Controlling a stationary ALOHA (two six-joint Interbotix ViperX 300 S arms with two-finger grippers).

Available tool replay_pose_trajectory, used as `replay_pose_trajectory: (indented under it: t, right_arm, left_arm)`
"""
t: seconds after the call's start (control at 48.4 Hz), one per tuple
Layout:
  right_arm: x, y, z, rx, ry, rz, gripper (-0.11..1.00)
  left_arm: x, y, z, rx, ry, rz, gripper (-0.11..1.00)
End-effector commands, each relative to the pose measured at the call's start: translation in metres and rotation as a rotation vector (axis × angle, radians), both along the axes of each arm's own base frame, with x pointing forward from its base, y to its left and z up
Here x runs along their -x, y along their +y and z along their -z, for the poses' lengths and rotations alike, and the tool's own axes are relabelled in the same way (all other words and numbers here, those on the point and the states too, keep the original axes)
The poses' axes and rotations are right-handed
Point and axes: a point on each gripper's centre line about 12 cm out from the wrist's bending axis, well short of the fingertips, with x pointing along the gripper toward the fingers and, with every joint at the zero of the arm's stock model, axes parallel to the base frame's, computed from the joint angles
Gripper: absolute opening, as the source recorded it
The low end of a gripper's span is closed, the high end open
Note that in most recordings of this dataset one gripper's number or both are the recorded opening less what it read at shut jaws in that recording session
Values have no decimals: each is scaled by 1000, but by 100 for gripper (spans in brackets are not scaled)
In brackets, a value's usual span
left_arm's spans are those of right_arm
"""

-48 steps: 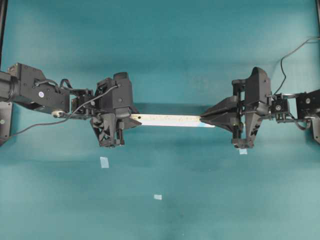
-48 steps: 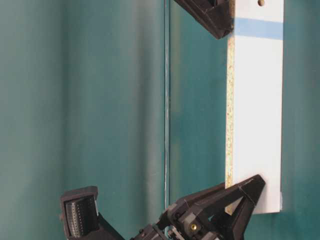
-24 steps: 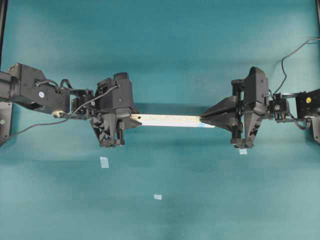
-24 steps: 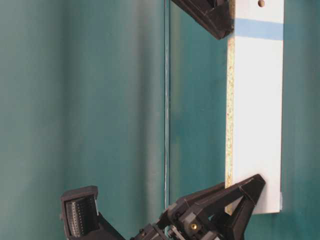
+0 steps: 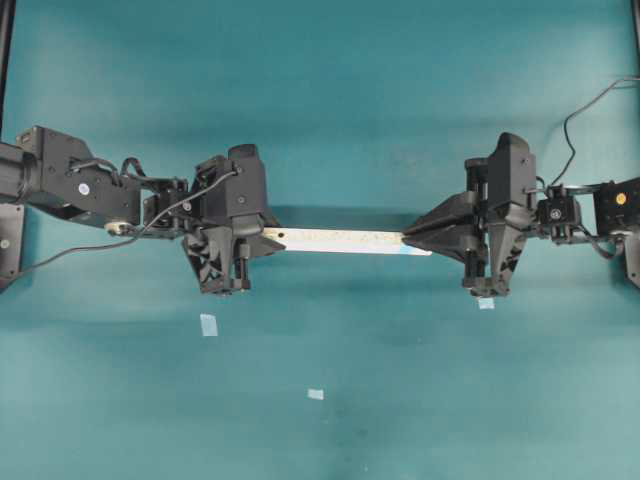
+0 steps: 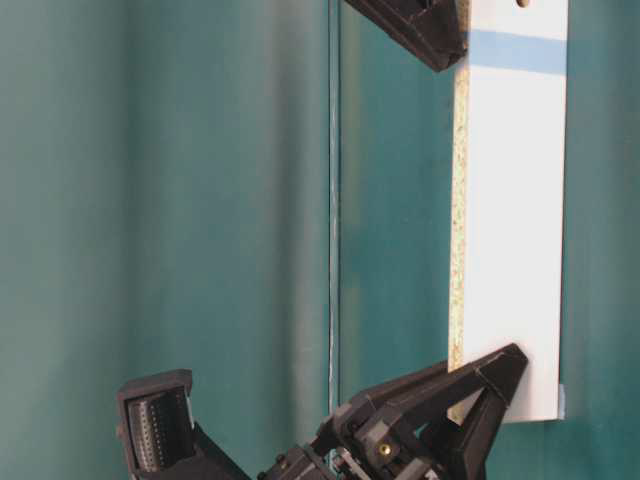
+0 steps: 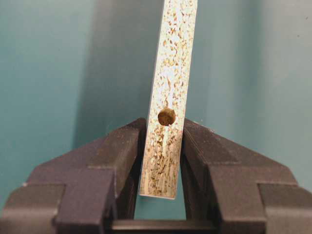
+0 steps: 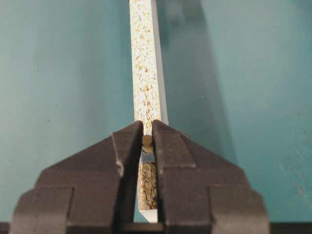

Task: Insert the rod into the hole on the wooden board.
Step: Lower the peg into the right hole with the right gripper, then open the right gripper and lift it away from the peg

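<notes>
The wooden board stands on the teal table, speckled edge up. My left gripper is shut on its plain end, where the jaws clamp both faces just below a dark round hole. The rod shows as a small tan end pinched between my right gripper's tips, right over the speckled edge beside the light blue mark. The hole at that end is hidden under the rod and jaws. From table level the board shows its white face and blue stripe.
Three small pale blue tape squares lie on the table. A black cable loops at the back right. Both arms reach in from the sides at the board's height.
The right gripper has edged slightly to the right in the overhead view, and the board has shifted a little at table level. Both grips are unchanged.
</notes>
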Motion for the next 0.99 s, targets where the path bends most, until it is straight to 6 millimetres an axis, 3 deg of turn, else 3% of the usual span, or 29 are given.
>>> replay_pose_trajectory:
  t: [0.0, 0.289, 0.372, 0.578, 0.723, 0.97]
  right_arm:
    - [-2, 1, -3, 1, -8, -6, 9]
    - [-10, 1, -11, 1, -37, -6, 10]
    - [-11, 1, -16, 0, -54, -5, 28]
    - [-7, 1, -31, 1, -101, -5, 85]
    - [-2, 1, -41, 1, -133, -5, 86]
    - [2, 1, -41, 1, -133, -5, 86]
  left_arm:
    - [-6, 1, -13, -1, -44, -2, 34]
    - [-5, 1, -12, -2, -38, 0, 34]
    - [-4, 1, -11, -1, -31, 0, 34]
    - [-4, 1, -11, -2, -28, 1, 34]
    - [-4, 1, -11, -2, -28, 1, 34]
    - [-5, 1, -12, -1, -34, 0, 35]
